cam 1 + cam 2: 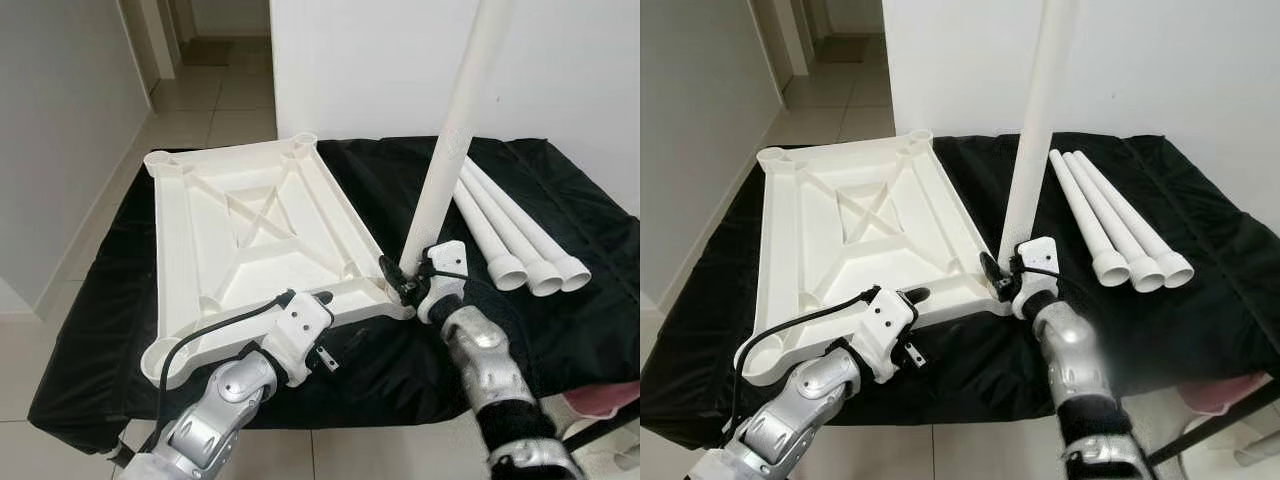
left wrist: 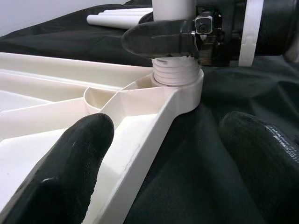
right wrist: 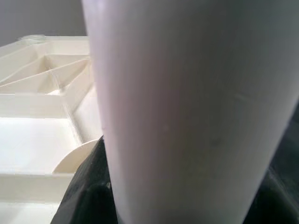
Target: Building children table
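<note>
White-walled room w/ tiled hallway behind; surface under a black cloth (image 1: 560,330). Right gripper (image 1: 412,280) jaws clenched on the leg (image 1: 447,150) low down, just above its threaded end, holding it near upright in the tabletop's near-right corner socket (image 2: 180,91). Threads visible above the socket rim, so prob not fully seated. Left gripper (image 1: 305,305) jaws released, straddling the near rim of the tabletop (image 1: 250,235), which lies underside up. Three spare legs (image 1: 520,245) lie side by side on the cloth, right of the tabletop. Handling guess: hollow plastic, light, stiff, smooth so slippery when twisted. Low grip is good for torque; tabletop needs bracing at the rim or it'll spin.
</note>
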`<state>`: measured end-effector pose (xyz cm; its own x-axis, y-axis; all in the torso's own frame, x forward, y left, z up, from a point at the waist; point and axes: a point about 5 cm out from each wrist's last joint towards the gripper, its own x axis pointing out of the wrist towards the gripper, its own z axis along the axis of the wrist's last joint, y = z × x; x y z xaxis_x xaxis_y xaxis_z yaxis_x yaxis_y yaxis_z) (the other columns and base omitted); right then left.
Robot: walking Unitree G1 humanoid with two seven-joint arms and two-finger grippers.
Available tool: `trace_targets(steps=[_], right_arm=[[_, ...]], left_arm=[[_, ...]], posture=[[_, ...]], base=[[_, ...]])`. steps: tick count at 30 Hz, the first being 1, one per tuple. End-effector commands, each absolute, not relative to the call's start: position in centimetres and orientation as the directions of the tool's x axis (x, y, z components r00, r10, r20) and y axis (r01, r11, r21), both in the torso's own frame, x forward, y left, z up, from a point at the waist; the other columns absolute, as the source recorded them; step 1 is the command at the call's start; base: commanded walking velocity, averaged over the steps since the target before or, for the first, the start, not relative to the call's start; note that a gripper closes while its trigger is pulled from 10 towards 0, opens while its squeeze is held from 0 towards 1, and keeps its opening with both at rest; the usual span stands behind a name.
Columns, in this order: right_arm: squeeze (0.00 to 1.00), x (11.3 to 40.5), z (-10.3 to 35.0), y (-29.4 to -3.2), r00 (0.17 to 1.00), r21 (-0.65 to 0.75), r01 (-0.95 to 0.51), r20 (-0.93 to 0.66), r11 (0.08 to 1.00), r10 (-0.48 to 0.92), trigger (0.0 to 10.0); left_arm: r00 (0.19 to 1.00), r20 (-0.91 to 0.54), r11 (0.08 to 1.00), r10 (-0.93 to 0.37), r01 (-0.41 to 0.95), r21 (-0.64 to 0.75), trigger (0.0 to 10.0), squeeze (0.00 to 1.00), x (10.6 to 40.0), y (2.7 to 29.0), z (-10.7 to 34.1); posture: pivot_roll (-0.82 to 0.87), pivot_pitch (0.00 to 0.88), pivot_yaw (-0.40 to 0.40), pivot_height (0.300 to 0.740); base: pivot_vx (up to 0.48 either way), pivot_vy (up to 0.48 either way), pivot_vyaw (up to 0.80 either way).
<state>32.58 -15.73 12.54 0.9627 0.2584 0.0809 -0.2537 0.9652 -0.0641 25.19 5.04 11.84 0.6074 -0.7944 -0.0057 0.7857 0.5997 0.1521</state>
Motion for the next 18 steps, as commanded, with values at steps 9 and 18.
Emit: trace_targets(steps=[9,18], right_arm=[[0.00,30.5,10.5,-13.7,0.980,0.045,0.197,-0.032,0.979,-0.196,10.0],[0.00,30.0,11.9,-11.8,0.996,0.145,0.081,0.025,0.986,-0.085,10.0]], left_arm=[[0.543,-0.043,0.532,-0.839,0.834,0.147,10.0,0.00,24.6,5.0,11.4],[0.535,-0.042,0.525,-0.844,0.840,0.139,10.0,0.00,24.4,4.8,11.4]], posture=[[-0.02,0.000,0.004,0.740],[-0.04,0.000,0.009,0.740]], base=[[0.000,0.000,0.00],[0.000,0.000,0.00]])
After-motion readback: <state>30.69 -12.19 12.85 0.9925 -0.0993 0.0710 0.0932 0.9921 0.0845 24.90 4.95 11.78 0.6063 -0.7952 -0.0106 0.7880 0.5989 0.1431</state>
